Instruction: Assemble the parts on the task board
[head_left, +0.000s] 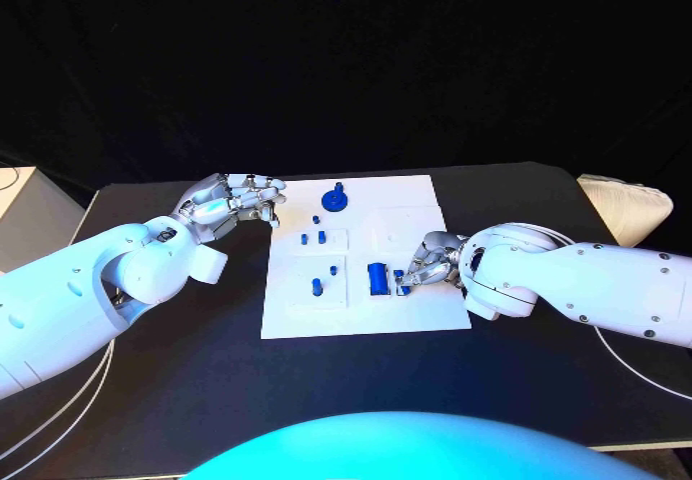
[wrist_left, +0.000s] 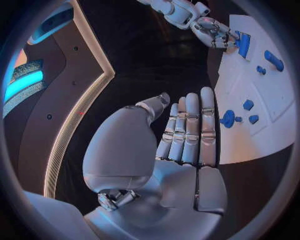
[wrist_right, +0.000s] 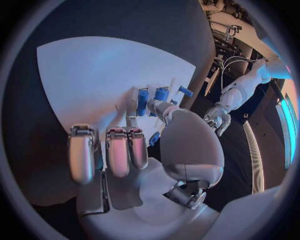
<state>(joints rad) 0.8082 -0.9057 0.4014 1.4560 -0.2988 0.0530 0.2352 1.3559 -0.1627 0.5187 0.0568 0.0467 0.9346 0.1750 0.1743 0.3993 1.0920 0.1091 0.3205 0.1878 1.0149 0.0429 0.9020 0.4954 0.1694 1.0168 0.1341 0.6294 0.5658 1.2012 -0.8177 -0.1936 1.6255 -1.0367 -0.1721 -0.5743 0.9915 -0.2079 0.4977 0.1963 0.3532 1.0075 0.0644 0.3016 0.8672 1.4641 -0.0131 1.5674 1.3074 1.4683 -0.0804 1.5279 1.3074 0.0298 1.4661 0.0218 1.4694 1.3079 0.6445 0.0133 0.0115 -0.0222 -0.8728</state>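
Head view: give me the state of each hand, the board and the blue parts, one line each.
Left hand: open, holds nothing, beside the board's far left corner.
Right hand: over the board's right side, fingers at the small blue piece beside the long blue block; grip not clear.
Task board: flat on the table.
Round blue part: on the board's far end, untouched.
Small blue pieces: scattered on the board, untouched except the one at the right hand's fingers.
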